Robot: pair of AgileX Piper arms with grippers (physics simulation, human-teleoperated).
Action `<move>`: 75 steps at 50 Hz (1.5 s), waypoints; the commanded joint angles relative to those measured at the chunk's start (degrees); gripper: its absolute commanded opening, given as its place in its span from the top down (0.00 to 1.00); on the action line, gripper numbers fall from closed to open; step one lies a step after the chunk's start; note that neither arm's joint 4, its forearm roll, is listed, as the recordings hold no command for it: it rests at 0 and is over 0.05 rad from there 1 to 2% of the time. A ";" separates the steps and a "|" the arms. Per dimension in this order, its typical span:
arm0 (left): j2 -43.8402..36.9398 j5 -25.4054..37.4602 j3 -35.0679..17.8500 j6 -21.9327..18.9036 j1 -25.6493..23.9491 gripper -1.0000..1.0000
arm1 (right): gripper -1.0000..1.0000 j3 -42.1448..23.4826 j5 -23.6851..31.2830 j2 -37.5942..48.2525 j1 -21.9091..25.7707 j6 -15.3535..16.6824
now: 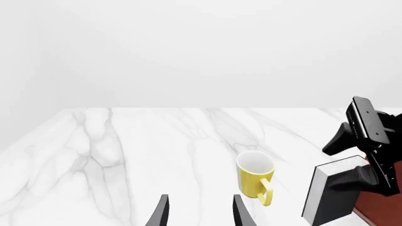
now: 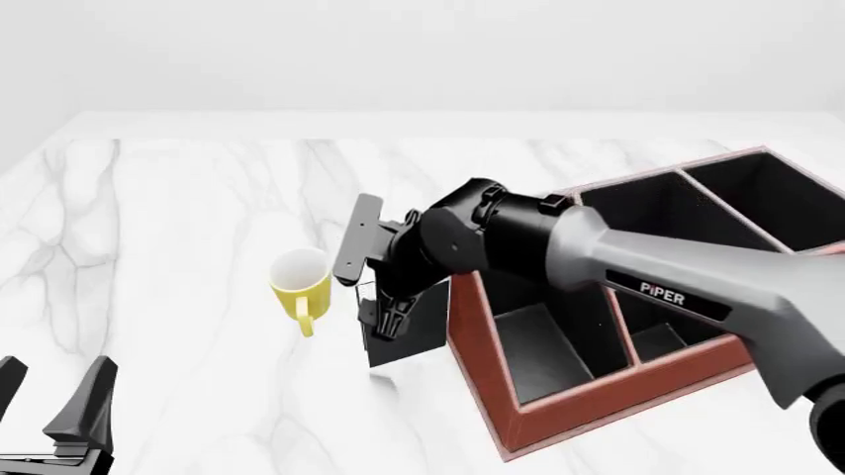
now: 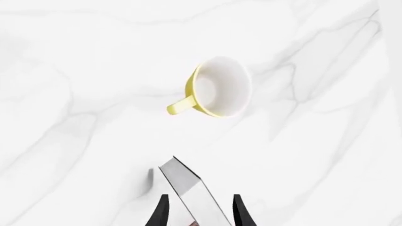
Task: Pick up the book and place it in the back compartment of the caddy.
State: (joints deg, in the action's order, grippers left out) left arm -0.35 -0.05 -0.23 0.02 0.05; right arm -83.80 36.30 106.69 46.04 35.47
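Observation:
The black-covered book (image 2: 420,338) stands upright on the marble table, right against the left outer wall of the reddish-brown caddy (image 2: 466,332). My right gripper (image 2: 388,315) comes down over the book's top, open, with one finger on each side. In the right wrist view the book (image 3: 188,188) shows its white page edges between the fingers (image 3: 162,212). The left wrist view shows the book (image 1: 330,197) with the right gripper (image 1: 369,141) above it. My left gripper (image 2: 59,411) hangs open and holds nothing, near the table's front left edge.
A yellow mug (image 2: 301,282) stands just left of the book, its handle toward the front. The caddy's black compartments (image 2: 766,198) stretch back to the right. The right arm (image 2: 660,267) reaches across above the caddy.

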 commanded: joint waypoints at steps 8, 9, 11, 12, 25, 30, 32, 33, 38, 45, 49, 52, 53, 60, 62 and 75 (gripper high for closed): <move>0.01 0.00 0.00 -0.01 0.01 0.00 | 0.00 1.24 -0.70 0.99 -0.80 0.15; 0.01 0.00 0.00 -0.01 0.01 0.00 | 0.00 1.24 -0.70 0.99 -0.80 0.15; -0.01 0.00 0.00 0.00 0.00 0.00 | 0.00 1.20 -0.70 1.14 -0.92 0.20; -0.01 0.00 0.00 0.02 -0.01 0.00 | 0.00 1.17 -0.66 1.19 -0.95 0.18; 0.00 0.00 0.00 0.01 -0.01 0.00 | 0.00 2.77 -1.47 1.79 -1.80 1.04; 0.00 0.00 0.00 0.00 0.00 0.00 | 0.00 2.83 -1.25 1.85 -2.17 1.32; 0.00 0.00 0.00 -0.02 -0.01 0.00 | 0.00 3.00 -1.33 1.90 -2.26 1.30; 0.00 0.00 0.00 0.01 0.00 0.00 | 0.00 3.17 -1.41 1.90 -2.24 1.22; 0.00 0.00 0.00 0.00 -0.01 0.00 | 0.00 3.80 -1.76 2.04 -2.46 1.33; 0.01 0.00 0.00 0.00 0.00 0.00 | 1.00 1.95 -1.10 2.69 -3.65 1.74; 0.01 0.00 0.00 0.01 -0.01 0.00 | 1.00 1.70 -0.75 2.39 -3.63 1.79; 0.00 0.00 0.00 0.00 0.00 0.00 | 1.00 1.55 -0.82 2.14 -3.54 1.90; 0.00 0.00 0.00 0.00 0.00 0.00 | 1.00 1.39 -0.82 1.99 -3.47 1.86; 0.00 0.00 0.00 0.01 -0.01 0.00 | 1.00 0.56 -1.04 1.43 -3.28 2.05; 0.00 0.00 0.00 0.00 0.01 0.00 | 1.00 0.56 -1.04 1.26 -3.22 2.10; 0.00 0.00 0.00 0.01 0.00 0.00 | 1.00 -0.57 0.24 -0.36 -2.47 2.49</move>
State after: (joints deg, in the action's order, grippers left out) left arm -0.35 -0.05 -0.23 0.02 0.04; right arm -83.41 35.97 107.55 43.28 39.03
